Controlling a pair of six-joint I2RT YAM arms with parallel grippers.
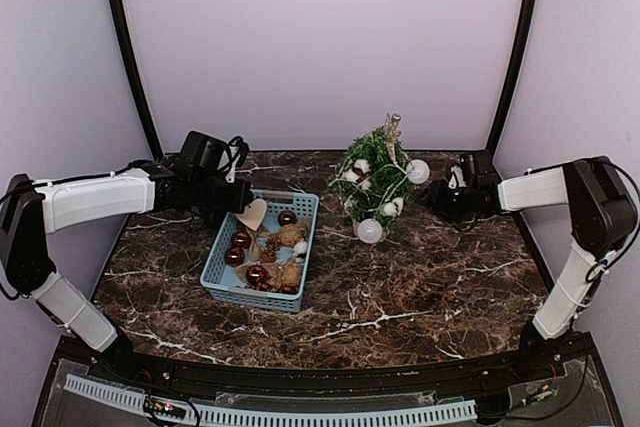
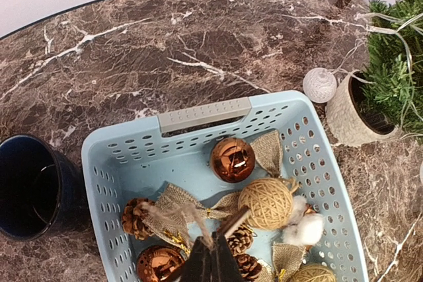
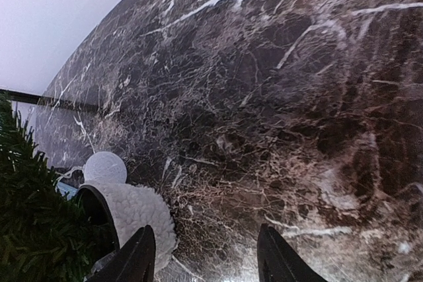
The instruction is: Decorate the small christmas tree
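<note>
small christmas tree; R fingers apart

place: probably a lab test booth | cues: plain white walls, marble tabletop

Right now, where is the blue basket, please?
Top view: the blue basket sits left of centre, beneath the left gripper, left of the small christmas tree.

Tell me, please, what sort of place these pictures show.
Probably a robot test booth, not a home: plain pale walls framed by black curved poles, a dark brown marble-patterned tabletop, and a white left arm and white right arm mounted at its near edge.
</note>
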